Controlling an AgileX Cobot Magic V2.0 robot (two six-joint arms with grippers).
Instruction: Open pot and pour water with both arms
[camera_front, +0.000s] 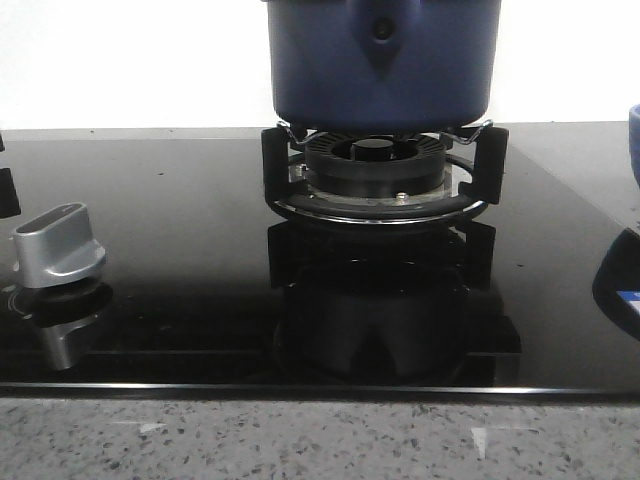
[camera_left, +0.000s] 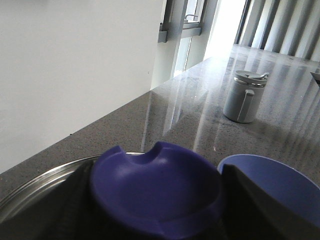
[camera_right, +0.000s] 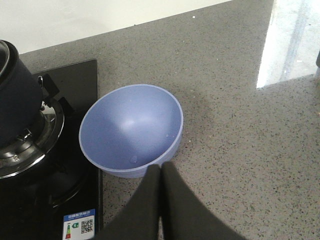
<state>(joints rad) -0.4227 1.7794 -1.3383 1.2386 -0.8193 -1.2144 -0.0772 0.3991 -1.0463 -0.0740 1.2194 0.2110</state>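
The dark navy pot (camera_front: 385, 60) stands on the gas burner (camera_front: 380, 165) at the top centre of the front view, its top cut off by the frame. It also shows in the right wrist view (camera_right: 15, 95). My left gripper (camera_left: 157, 200) is shut on the pot lid's dark blue knob (camera_left: 155, 185), one finger on each side. The lid's steel rim (camera_left: 35, 182) shows below it. I cannot tell whether the lid rests on the pot. My right gripper (camera_right: 161, 167) is shut and empty, above the counter beside the light blue bowl (camera_right: 132, 130).
The black glass hob (camera_front: 150, 220) has a silver control knob (camera_front: 58, 245) at its left. The bowl's edge (camera_front: 634, 140) shows at the right of the front view. A grey lidded mug (camera_left: 245, 95) stands on the stone counter (camera_right: 240, 125). A white wall stands behind.
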